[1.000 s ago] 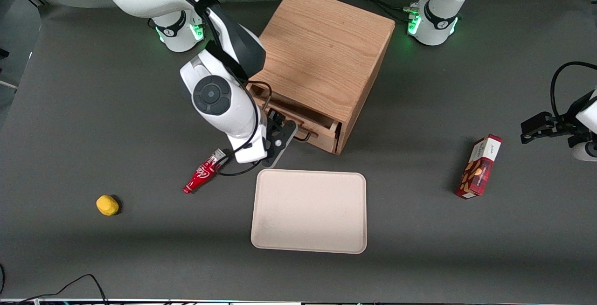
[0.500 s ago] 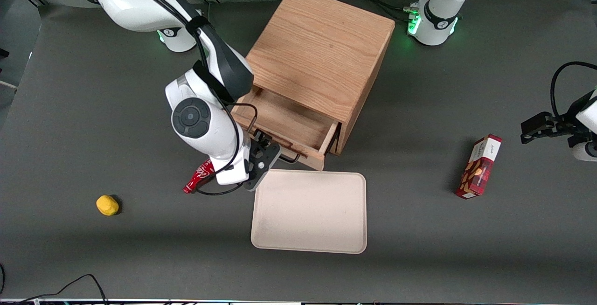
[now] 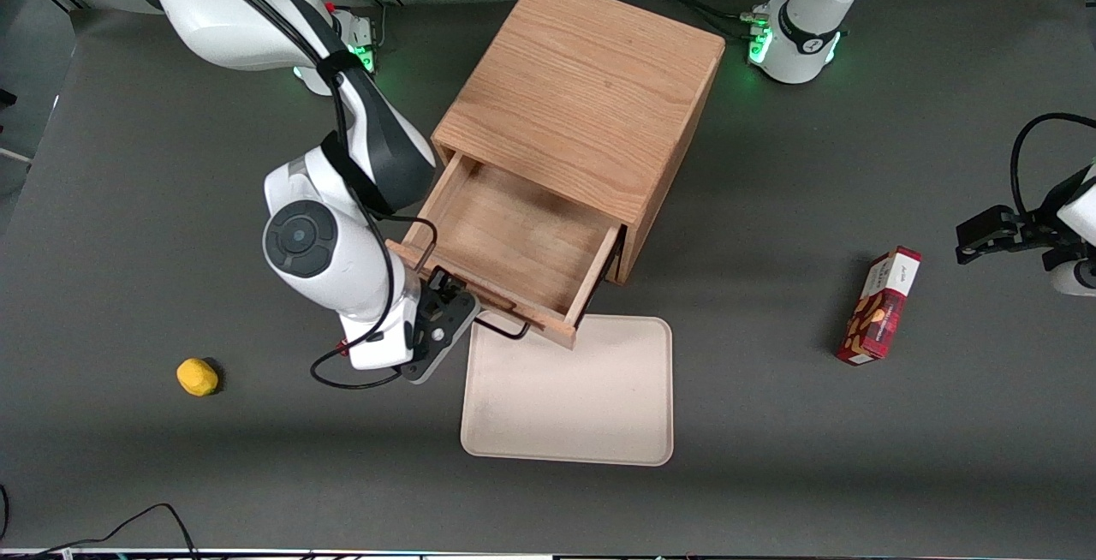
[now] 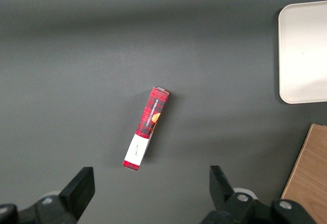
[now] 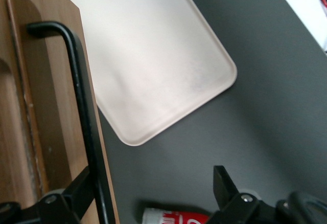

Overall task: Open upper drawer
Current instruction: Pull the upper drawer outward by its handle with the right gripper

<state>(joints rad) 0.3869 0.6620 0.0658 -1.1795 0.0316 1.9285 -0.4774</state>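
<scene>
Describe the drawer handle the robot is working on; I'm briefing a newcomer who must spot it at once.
Find the light-oak wooden cabinet mid-table. Its upper drawer, an open, empty oak tray, sticks out over the beige rectangular plastic tray. The thin black metal bar handle runs along the drawer's front, with the right arm's gripper at one end; nothing else nearby is a slim black bar.

The dark grey table point(image 3: 771, 457) carries an oak cabinet point(image 3: 582, 89), beige tray point(image 3: 591, 406), yellow lump point(image 3: 197, 377) and red box point(image 3: 882, 306).
</scene>
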